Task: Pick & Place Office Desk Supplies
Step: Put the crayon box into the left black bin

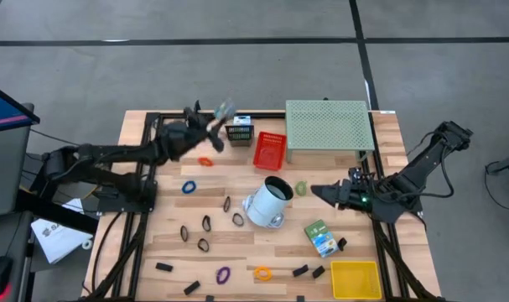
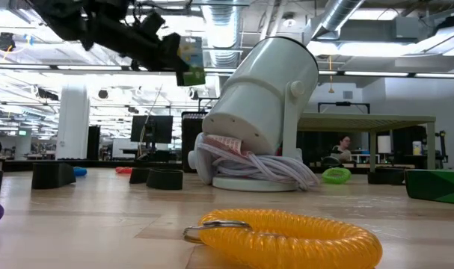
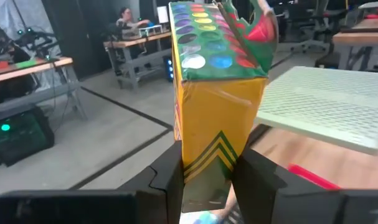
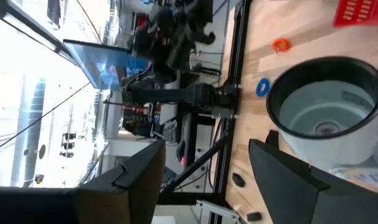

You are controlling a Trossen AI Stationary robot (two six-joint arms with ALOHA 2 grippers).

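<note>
The light wooden table (image 1: 166,256) carried a pale green perforated stand on legs, a white cylindrical cup held tilted upward on a stand (image 1: 269,201), a red plastic mesh basket (image 1: 269,149) and a yellow tray (image 1: 355,279). The left gripper (image 1: 212,117) hung above the table's far edge, clenched on a yellow-green cardboard crayon box (image 3: 210,87). The right gripper (image 1: 317,191) hung high beside the cup, jaws spread and empty. Black binder clips (image 1: 202,245) and a coiled orange ring (image 1: 262,273) lay scattered nearer the front.
</note>
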